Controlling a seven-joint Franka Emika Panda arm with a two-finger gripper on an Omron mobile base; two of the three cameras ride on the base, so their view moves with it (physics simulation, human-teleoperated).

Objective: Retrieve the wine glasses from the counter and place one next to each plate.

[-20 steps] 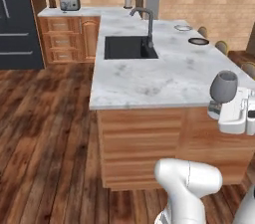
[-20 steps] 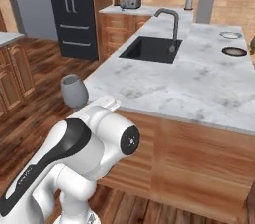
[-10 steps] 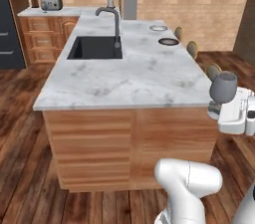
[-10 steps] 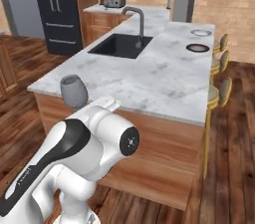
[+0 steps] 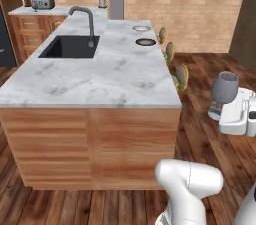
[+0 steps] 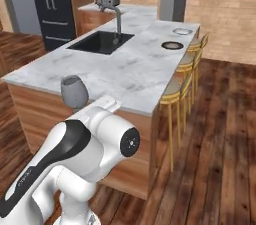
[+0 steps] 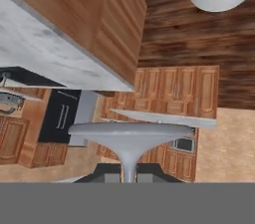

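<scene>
- One wine glass (image 5: 224, 87) is clamped in the gripper (image 7: 128, 177), its jaws closed on the thin stem, out over the wooden floor (image 5: 210, 134) to the right of the island top (image 5: 100, 76) in the left base view.
- Its bowl is smoky grey, translucent and rounded, open at the rim and standing upright; in the right base view the same bowl (image 6: 74, 91) rises just above the arm's white and dark upper link.
- From the hand view the round foot (image 7: 130, 134) spreads as a flat grey disc above the two dark fingertips (image 7: 108, 175), with the slim stem running down between them.
- Two plates sit near the far right edge of the island: a dark brown plate (image 5: 145, 42) nearer and a light grey-white plate (image 5: 141, 28) beyond it, well apart from the held glass.
- A second grey glass (image 5: 35, 5) stands on the far counter (image 5: 60, 10), just left of the toaster (image 5: 44, 1).
- Gold-legged stools (image 6: 178, 86) line the island's right side, below the plates.
</scene>
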